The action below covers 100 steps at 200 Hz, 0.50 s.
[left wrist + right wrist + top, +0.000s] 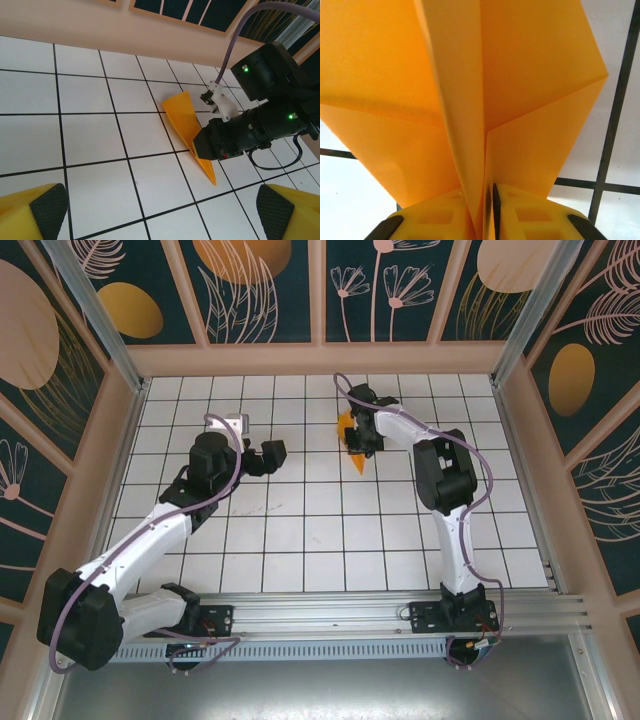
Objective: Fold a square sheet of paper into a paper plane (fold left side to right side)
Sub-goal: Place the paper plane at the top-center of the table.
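The paper plane (357, 462) lies far-to-near on the counter (300, 540), centre fold inside the nearly closed right end effector (485, 210), grip uncertain; the left end effector (160, 210), wide open, hovers well left

Bright, even light from above; no hard glare on white tiles (320, 530), only faint soft shadows beneath left gripper (272, 455) and right gripper (361, 444). Close in front of right gripper's fingers, paper plane (530, 75) glows w/ light thru it, sl. soft focus, folds darker. Left gripper's pads (47, 207) blurred at frame corners.
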Motion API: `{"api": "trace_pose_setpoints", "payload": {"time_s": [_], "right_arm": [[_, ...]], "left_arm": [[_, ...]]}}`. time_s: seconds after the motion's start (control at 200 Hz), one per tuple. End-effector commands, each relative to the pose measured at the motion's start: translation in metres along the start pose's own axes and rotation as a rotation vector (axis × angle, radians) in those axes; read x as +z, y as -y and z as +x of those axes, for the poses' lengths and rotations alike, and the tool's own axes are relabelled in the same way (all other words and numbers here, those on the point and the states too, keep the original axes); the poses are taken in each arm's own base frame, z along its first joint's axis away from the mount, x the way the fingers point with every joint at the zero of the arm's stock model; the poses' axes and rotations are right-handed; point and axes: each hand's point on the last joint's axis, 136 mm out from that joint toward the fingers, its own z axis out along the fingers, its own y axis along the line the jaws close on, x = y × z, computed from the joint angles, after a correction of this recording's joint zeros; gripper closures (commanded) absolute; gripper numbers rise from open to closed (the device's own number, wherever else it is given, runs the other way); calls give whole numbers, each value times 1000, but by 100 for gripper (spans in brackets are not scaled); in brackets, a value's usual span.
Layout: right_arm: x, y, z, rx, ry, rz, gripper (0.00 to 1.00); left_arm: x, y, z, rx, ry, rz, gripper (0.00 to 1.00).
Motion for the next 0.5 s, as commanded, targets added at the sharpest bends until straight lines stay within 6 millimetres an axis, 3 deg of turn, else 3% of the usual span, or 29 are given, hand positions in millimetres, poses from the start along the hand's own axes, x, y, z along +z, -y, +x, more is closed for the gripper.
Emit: {"api": "trace_pose_setpoints", "payload": {"time_s": [0.0,0.215,0.37,0.495], "right_arm": [[-26,-1,-7,0,25,14,78],[-67,-7,-9,-11,83,11,68],[-111,-8,-5,-6,177,-17,59],[-148,3,1,13,297,-47,51]], "left_arm": [[0,0,-12,-12,12,-20,2],[0,-2,-23,-39,29,-30,2],[-1,-19,-31,-101,53,-63,1],[-4,-38,-40,-152,86,-104,2]]}}
